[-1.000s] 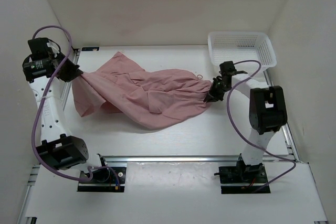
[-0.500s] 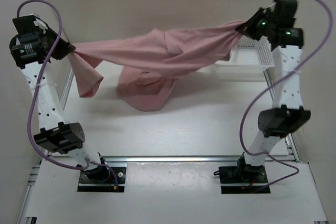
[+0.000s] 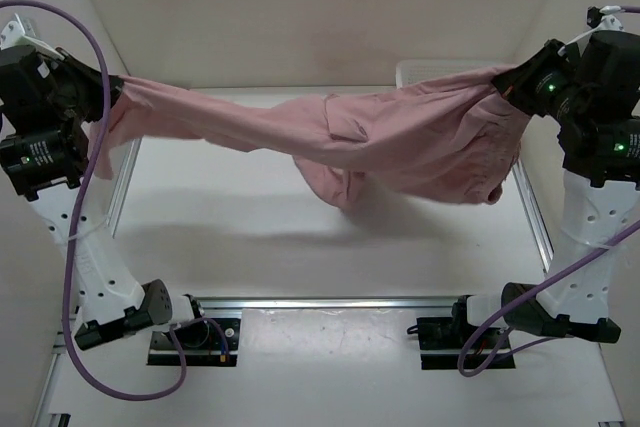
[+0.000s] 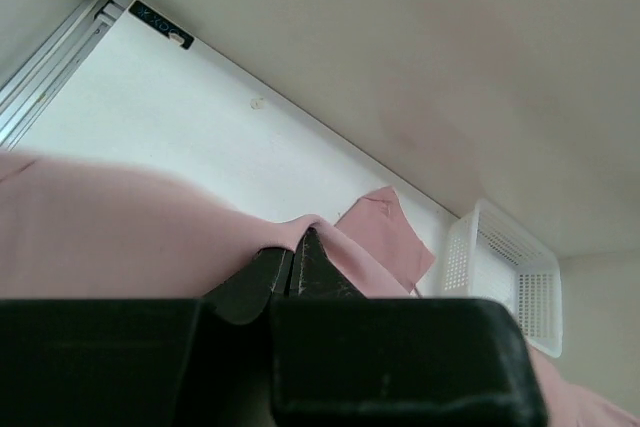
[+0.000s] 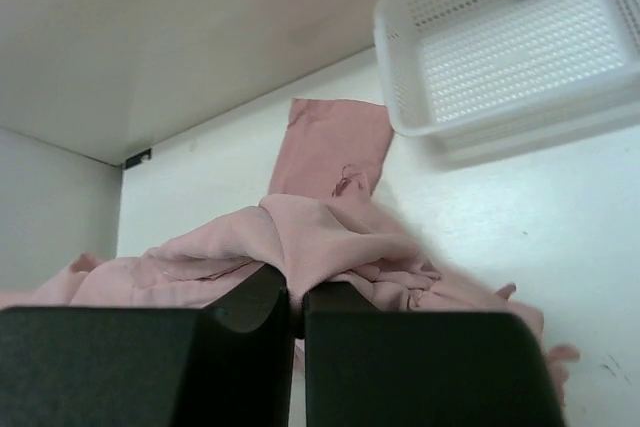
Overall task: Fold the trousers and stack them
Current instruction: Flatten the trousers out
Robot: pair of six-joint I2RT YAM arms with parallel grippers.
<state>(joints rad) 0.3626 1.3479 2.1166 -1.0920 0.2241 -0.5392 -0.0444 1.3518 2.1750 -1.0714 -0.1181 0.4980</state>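
The dusty-pink trousers (image 3: 340,137) hang stretched in the air between both arms, high above the white table, with a bunch of fabric sagging in the middle. My left gripper (image 3: 105,87) is shut on the left end of the trousers (image 4: 120,237); its fingers (image 4: 295,267) pinch the cloth. My right gripper (image 3: 510,82) is shut on the right end of the trousers (image 5: 310,237), where the fabric bunches and droops. A loose end of the trousers lies on the table below in both wrist views.
The white mesh basket (image 5: 510,42) stands at the table's far right corner, partly hidden behind the cloth in the top view (image 3: 425,69). White walls close in the table on three sides. Aluminium rails (image 3: 330,302) run along the near edge.
Both arms rose and spread outward, lifting the trousers off the table and stretching them into a taut span. The hanging middle part rose off the table.
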